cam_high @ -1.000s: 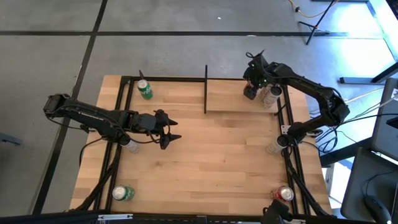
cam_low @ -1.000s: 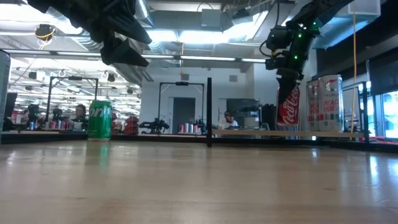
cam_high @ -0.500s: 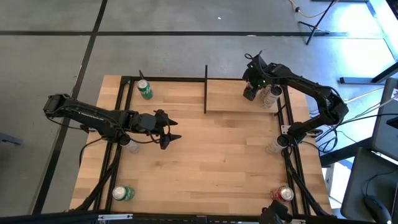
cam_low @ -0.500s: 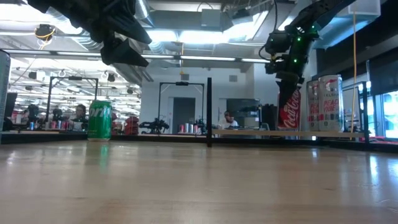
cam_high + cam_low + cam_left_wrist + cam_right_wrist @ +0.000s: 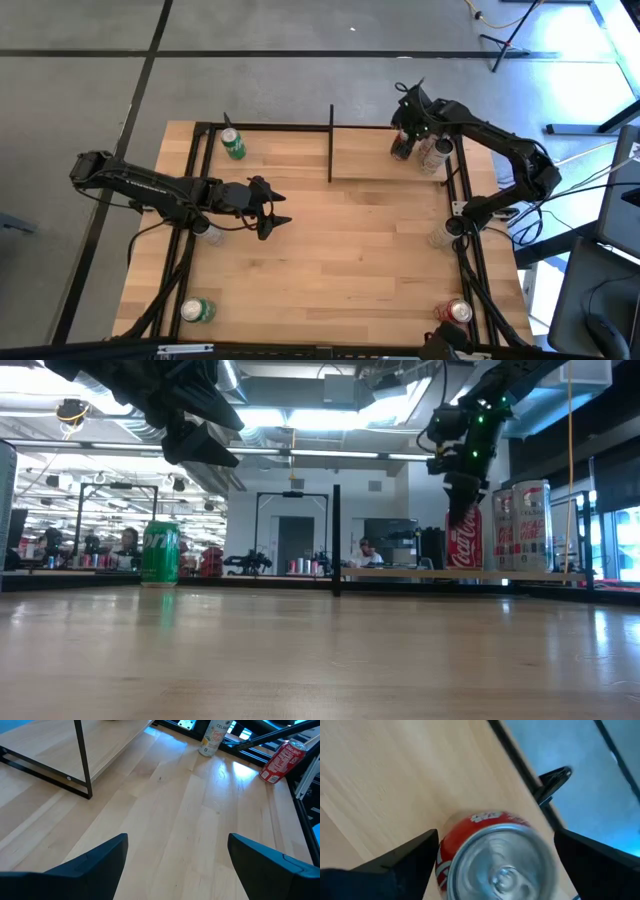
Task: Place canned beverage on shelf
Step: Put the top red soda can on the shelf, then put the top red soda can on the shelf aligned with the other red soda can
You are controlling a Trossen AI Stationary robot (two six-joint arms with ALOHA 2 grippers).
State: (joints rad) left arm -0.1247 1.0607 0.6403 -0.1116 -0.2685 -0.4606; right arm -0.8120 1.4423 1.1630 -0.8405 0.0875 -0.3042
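Low view: right gripper (image 5: 464,495) seemingly straddles red can (image 5: 464,541).

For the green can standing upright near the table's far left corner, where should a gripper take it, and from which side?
Grip the green can across its round side wall at mid-height, coming down from above or level from the table's open middle. It stands upright and alone, so the wall is free all round, though black frame bars run close behind it. The left gripper, open and hovering mid-table, looks nearest.

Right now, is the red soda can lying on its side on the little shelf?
No, the red can stands upright on the shelf, beside two other upright cans, in the low view.
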